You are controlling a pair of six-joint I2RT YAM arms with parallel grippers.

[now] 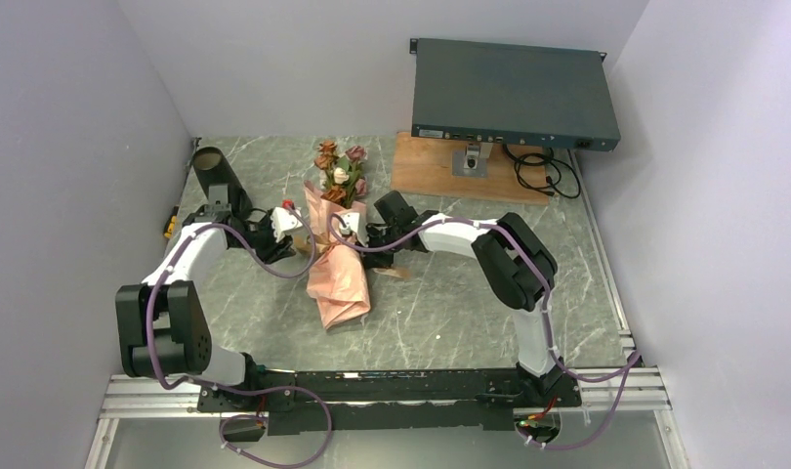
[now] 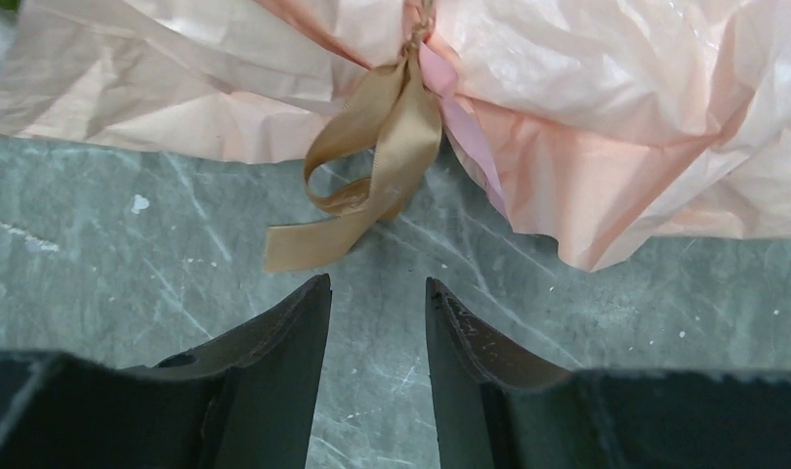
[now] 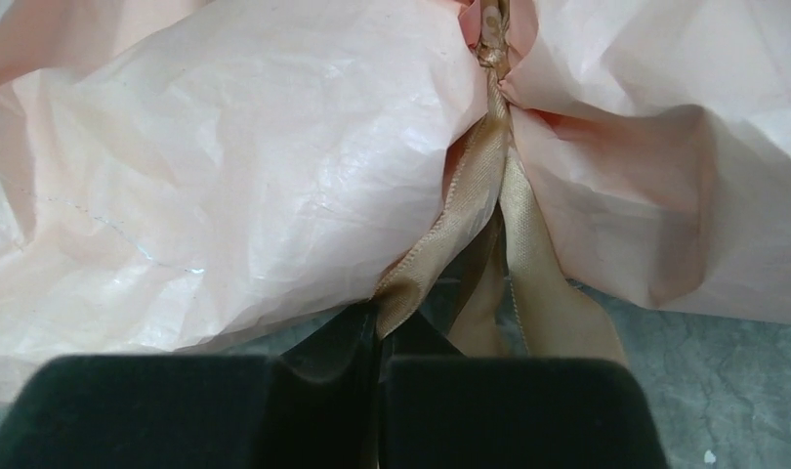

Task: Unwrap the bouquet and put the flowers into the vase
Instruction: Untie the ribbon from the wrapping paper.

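Currently the bouquet (image 1: 338,249) is lying flat at the centre of the table (image 1: 450,313), with its blooms pointing toward the top of the frame and the twisted paper tail pointing down toward the arm bases. The flowers (image 1: 340,168) are poking out of the upper end of the salmon-pink paper (image 3: 226,166): rust, pink and cream heads with some green showing.

The right claw (image 3: 377,327) is reaching in from the right side of the wrap. Its fingers are pressed together and pinching one strand of the tan ribbon (image 2: 372,166), just below the knot. Two more ribbon tails are hanging loose just beside that strand.

The left claw (image 2: 377,288) is sitting at the left side of the wrap, a little way above the table. Its fingers are standing roughly half apart and gripping nothing. The curled ribbon end is lying on the marble just ahead of the fingertips, not touching them.

The vase (image 1: 216,171) is standing at the upper left of the top view, behind the left arm and well apart from the bouquet, with its open mouth showing.

A grey rack box (image 1: 514,93) is sitting at the upper right, beyond a wooden board (image 1: 426,166).
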